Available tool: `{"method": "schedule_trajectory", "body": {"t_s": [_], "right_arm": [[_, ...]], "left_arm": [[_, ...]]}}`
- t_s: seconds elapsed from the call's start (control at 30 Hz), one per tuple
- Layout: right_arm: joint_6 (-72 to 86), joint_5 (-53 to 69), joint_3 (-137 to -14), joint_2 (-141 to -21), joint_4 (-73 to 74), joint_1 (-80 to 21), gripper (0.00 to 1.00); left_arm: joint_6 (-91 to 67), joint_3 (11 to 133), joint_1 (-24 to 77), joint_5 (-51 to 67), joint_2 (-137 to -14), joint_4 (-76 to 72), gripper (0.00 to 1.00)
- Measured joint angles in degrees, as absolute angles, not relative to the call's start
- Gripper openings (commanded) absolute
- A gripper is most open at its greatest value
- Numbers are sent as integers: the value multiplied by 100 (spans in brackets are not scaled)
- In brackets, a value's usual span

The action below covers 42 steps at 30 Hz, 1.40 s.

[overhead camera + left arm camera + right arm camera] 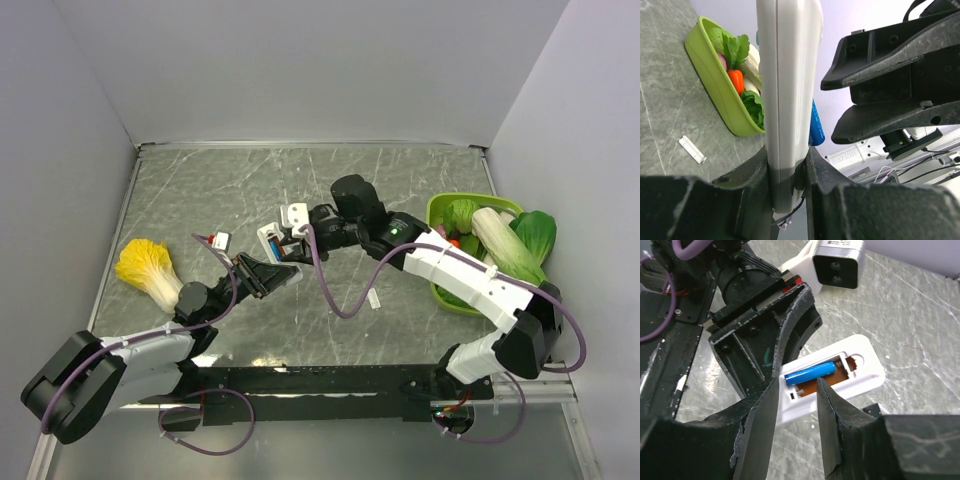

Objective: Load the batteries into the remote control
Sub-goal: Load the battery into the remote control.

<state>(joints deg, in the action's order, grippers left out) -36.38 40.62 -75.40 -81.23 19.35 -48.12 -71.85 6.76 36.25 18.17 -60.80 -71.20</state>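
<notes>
My left gripper [268, 268] [787, 162] is shut on one end of the small white remote control [268, 238] [790, 75] and holds it above the table. In the right wrist view the remote [865, 367] shows its open battery bay with one blue battery [810, 374] lying in it. That battery also peeks out behind the remote in the left wrist view [816, 127]. My right gripper [296, 240] [796, 390] [829, 112] hovers over the bay, open and empty, its fingertips on either side of the battery's near end. No second battery is in view.
A green basket [437, 212] [715, 75] of vegetables stands at the right. A yellow cabbage [148, 268] lies at the left. A small white strip [373, 298] [692, 149] lies on the grey table near the middle.
</notes>
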Motion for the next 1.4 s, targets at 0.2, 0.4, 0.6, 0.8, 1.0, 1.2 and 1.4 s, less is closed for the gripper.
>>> {"method": "schedule_trajectory", "body": {"t_s": [0.2, 0.4, 0.6, 0.8, 1.0, 1.2, 1.4], "right_arm": [[-3765, 4141, -7625, -8267, 1981, -4783, 43], [-3885, 4176, -7693, -8366, 2152, -4781, 43], [-3953, 4209, -7695, -8381, 2196, -4779, 42], [-4016, 4209, -7695, -8414, 2196, -4781, 38], [-4042, 4165, -7695, -8475, 2198, -4779, 35], [-4036, 4117, -7695, -8510, 2193, -4779, 29], [-4010, 4060, -7787, -8606, 2213, -4775, 20]], "left_arm": [[-7137, 676, 3625, 1826, -6045, -7039, 2], [-7113, 676, 3625, 1835, -6045, -6987, 2], [-7111, 676, 3625, 1870, -6049, -6976, 2], [-7074, 676, 3623, 1907, -6049, -6958, 2], [-7006, 676, 3603, 1922, -6049, -6855, 2], [-6943, 676, 3583, 1927, -6058, -6827, 2], [-6829, 707, 3527, 1929, -6082, -6818, 2]]}}
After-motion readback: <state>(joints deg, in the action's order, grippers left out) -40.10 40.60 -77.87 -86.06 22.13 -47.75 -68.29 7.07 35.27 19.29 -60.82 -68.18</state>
